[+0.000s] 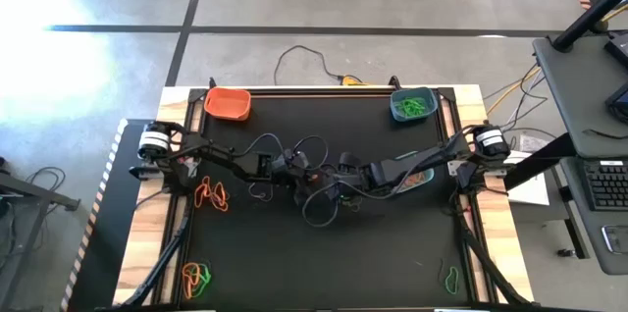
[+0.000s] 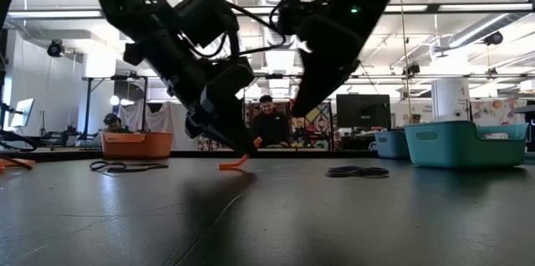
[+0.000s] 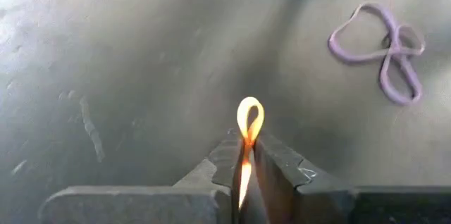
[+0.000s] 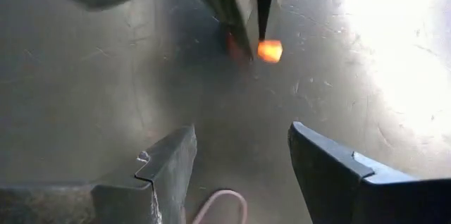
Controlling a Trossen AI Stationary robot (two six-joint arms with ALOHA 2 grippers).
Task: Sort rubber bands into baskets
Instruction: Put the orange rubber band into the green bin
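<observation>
The right gripper looks down at the dark counter with its two fingers spread wide apart and nothing between them. Beyond them, the left gripper reaches down with its fingers pinched on a small orange rubber band. A pale loop of band lies on the counter between the right gripper's fingers.
</observation>
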